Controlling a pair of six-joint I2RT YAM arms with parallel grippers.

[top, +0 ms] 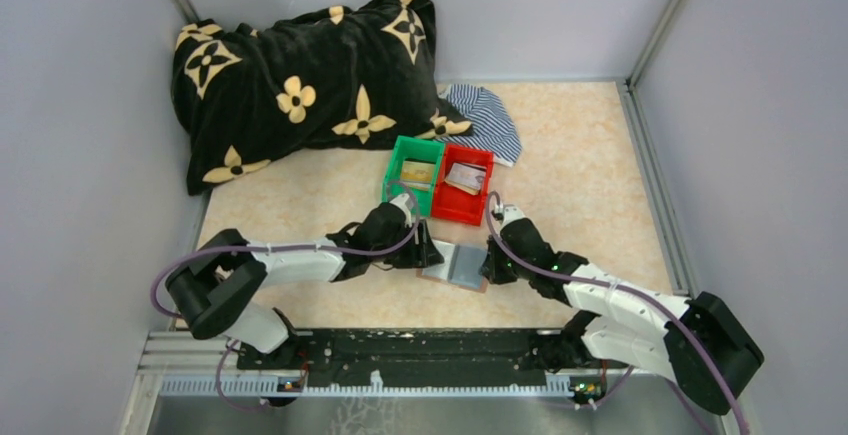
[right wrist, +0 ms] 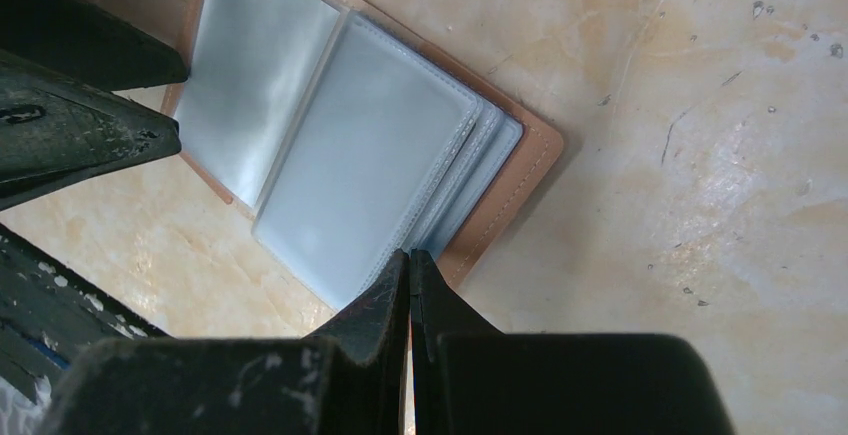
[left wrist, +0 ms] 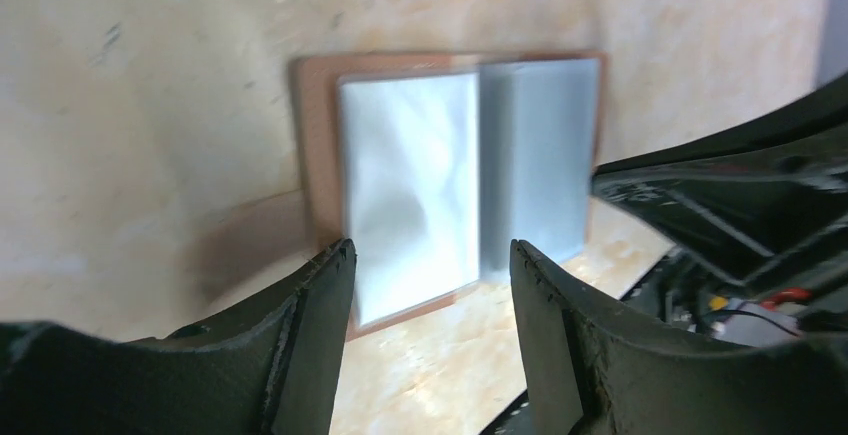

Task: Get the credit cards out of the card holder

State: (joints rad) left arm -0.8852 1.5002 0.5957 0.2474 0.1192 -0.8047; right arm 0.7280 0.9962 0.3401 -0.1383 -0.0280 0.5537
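The card holder (top: pixel 455 265) lies open on the table, brown outside with empty blue-grey sleeves; it also shows in the left wrist view (left wrist: pixel 450 175) and the right wrist view (right wrist: pixel 350 145). My left gripper (top: pixel 428 252) is open and empty, its fingertips (left wrist: pixel 340 255) over the holder's left side. My right gripper (top: pixel 490 260) is shut, its tips (right wrist: pixel 409 253) at the edge of the holder's right sleeves; I see nothing between the jaws. A gold-tan credit card (top: pixel 418 172) lies in the green bin and silvery credit cards (top: pixel 465 177) in the red bin.
The green bin (top: pixel 392 180) and the red bin (top: pixel 460 210) stand side by side just beyond the holder. A black pillow with yellow flowers (top: pixel 300 85) and a striped cloth (top: pixel 485 120) lie at the back. Grey walls close in both sides.
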